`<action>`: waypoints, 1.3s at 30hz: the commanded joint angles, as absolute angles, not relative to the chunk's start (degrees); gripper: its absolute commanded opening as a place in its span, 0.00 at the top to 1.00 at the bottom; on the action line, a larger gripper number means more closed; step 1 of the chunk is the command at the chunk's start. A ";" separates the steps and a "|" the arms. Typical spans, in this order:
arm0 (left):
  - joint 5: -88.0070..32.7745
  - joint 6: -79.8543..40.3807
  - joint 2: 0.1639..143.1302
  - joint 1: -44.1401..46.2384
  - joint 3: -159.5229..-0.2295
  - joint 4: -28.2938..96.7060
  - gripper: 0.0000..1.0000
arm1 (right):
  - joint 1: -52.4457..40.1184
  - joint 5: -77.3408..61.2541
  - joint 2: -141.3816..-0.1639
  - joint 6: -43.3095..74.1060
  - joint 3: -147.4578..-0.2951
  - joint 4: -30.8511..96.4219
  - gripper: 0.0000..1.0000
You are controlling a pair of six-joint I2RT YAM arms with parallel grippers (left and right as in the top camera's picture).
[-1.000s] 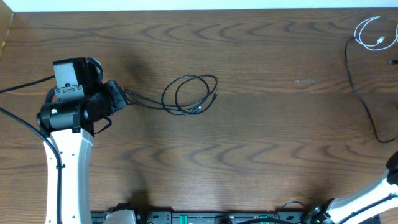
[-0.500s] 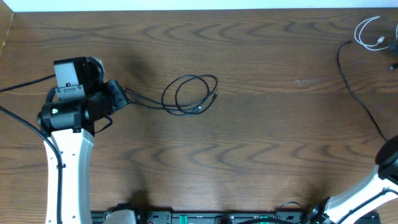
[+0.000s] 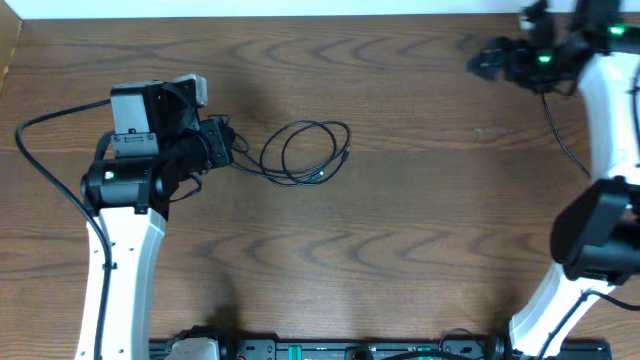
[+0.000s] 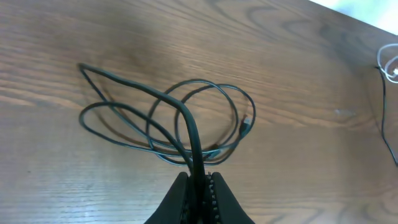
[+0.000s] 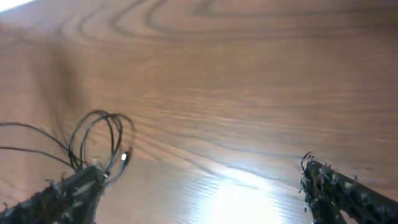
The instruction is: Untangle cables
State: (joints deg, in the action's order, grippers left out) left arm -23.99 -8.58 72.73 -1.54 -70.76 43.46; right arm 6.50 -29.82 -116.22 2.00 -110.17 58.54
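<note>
A black cable (image 3: 305, 150) lies in loose loops at mid-table, its small plug end (image 4: 246, 124) on the right of the coil (image 4: 186, 118). My left gripper (image 3: 215, 145) sits just left of the loops, shut on a strand that rises from the coil into its jaws (image 4: 198, 186). My right gripper (image 3: 477, 62) hovers at the far right of the table, open, with nothing between its fingers (image 5: 68, 193); it looks toward the distant coil (image 5: 102, 140). A second black cable (image 3: 565, 140) trails down the right side. The white cable (image 4: 392, 65) shows only at the left wrist view's right edge.
The right arm (image 3: 605, 110) stretches along the table's right edge from the front to the back. The left arm's white link (image 3: 120, 270) runs up from the front left. Bare wood table (image 3: 400, 230) lies between the two arms.
The right arm swung from the front right corner up to the back right, now covering the white cable's spot. The left gripper shifted slightly right toward the coil, still holding the strand.
</note>
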 commanded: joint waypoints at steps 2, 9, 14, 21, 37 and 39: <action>-27.31 -7.77 75.29 2.90 -70.67 43.55 0.92 | 1.56 -18.72 -115.44 9.45 -110.52 57.84 0.01; -28.05 -8.19 85.38 15.27 -70.35 41.69 0.68 | 1.78 -18.81 -115.42 12.03 -110.52 57.93 0.01; -28.05 -8.21 90.72 20.23 -70.35 38.96 0.13 | 2.04 -18.79 -115.42 11.99 -110.52 59.18 0.01; -28.08 -9.91 87.66 19.53 -74.67 37.60 0.10 | 0.95 -18.79 -115.42 11.97 -110.52 59.16 0.01; -12.67 -11.16 65.65 7.90 -77.06 39.70 0.09 | -15.09 -19.29 -118.04 13.10 -110.43 49.52 0.01; -10.31 -11.25 64.10 4.73 -77.06 40.91 0.09 | -18.02 -17.87 -120.29 13.21 -110.43 46.19 0.01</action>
State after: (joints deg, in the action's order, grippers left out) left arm -17.91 -10.15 66.46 8.69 -76.16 39.75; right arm -13.56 -19.31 -116.68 11.97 -110.19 48.84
